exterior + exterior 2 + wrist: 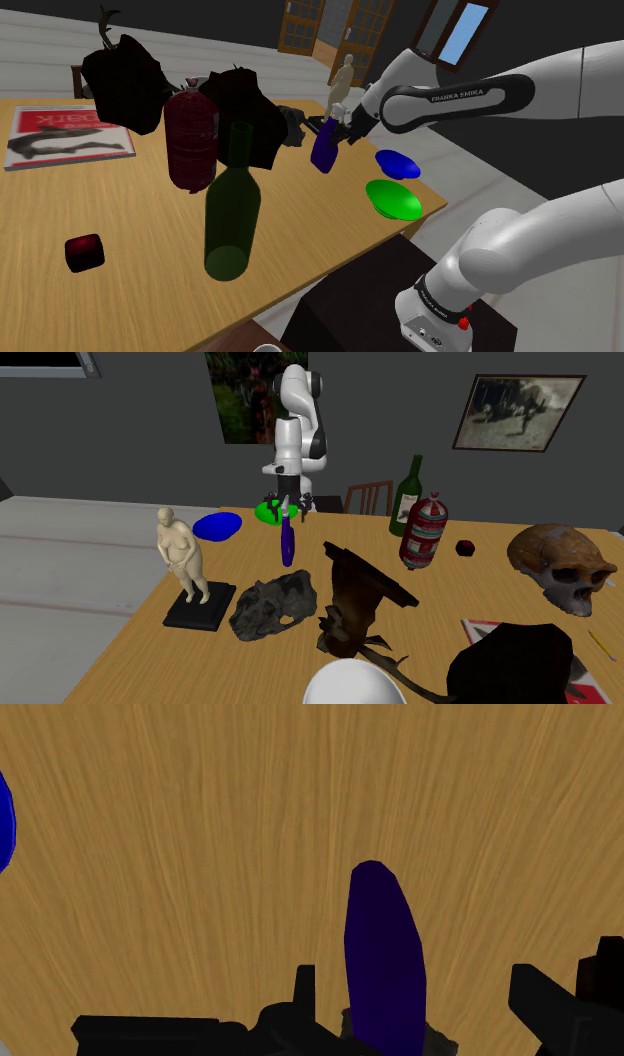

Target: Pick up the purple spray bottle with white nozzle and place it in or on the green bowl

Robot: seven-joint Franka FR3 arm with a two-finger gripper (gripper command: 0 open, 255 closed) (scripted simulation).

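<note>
Claw [337, 128] clamped on dark purple spray bottle [323, 147] at its nozzle end. Body hangs tilted beneath claw, apparently clear of wooden desk [130, 235]. Shallow green bowl [393, 198] sits near claw, toward stand, with blue bowl [398, 163] beside it. Judgement: keep height, skirt blue bowl, centre over green, lower before releasing

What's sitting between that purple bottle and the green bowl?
Nothing, just bare table between the purple bottle and the green bowl in the shoulder view. The blue bowl sits beside the green one, off that line.
</note>
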